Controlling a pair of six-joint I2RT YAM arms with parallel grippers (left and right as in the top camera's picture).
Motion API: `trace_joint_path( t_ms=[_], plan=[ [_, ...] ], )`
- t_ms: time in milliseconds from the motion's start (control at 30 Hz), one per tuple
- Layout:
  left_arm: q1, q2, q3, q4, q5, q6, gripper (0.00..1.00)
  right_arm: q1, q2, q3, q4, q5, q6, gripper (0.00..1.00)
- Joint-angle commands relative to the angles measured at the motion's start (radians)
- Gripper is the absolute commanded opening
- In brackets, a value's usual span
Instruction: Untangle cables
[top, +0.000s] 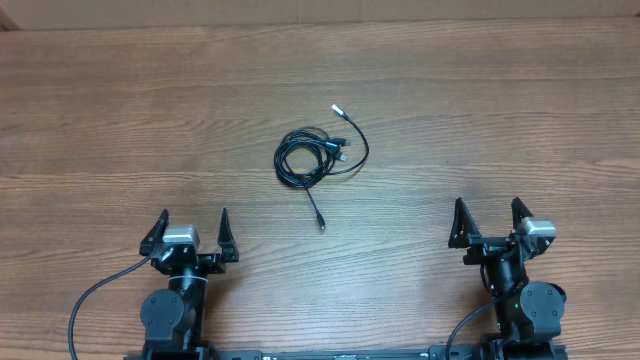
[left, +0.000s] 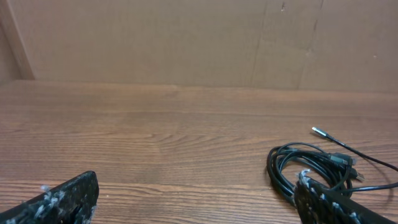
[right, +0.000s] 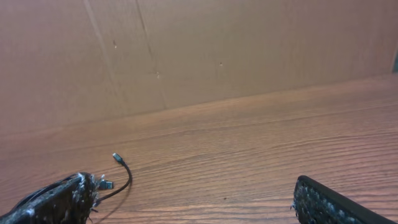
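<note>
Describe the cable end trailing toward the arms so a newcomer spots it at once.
On the wooden table, a coil of thin black cables lies near the middle. From its near edge a single strand runs toward the robot and ends in a small plug. Unlike the silvery plug on the far side, it points back at the robot.

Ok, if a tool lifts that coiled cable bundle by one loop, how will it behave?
The cable bundle looks thin and loosely coiled, so it would probably droop limply. Its free ends, like the silvery plug, may trail and snag.
</note>
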Motion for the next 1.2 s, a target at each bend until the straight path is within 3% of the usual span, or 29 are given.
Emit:
trace_joint_path(
  t_ms=[0, 533, 700, 967, 1167],
  plan=[
    [-0.005, -0.006, -0.003, 0.001, 0.002, -0.003, 1.0, 0.004, -0.01, -0.01, 0.006, -0.005, -0.003, 1.0],
    [-0.005, -0.006, -0.003, 0.005, 0.002, -0.003, 1.0, 0.004, -0.01, -0.01, 0.016, -0.005, -0.001, 1.0],
    [-0.005, -0.006, 0.005, -0.01, 0.025, -0.053, 1.0, 0.004, -0.01, -0.005, 0.034, -0.02, 0.072, 1.0],
    [-0.005, 0.015, 0.171, -0.229, 0.023, -0.06, 1.0, 0.004, 0.007, 0.097, -0.085, -0.001, 0.084, 1.0],
    [-0.005, 0.154, 0.348, -0.409, 0.001, -0.063, 1.0, 0.004, 0.108, 0.234, -0.225, 0.003, 0.083, 1.0]
  ],
)
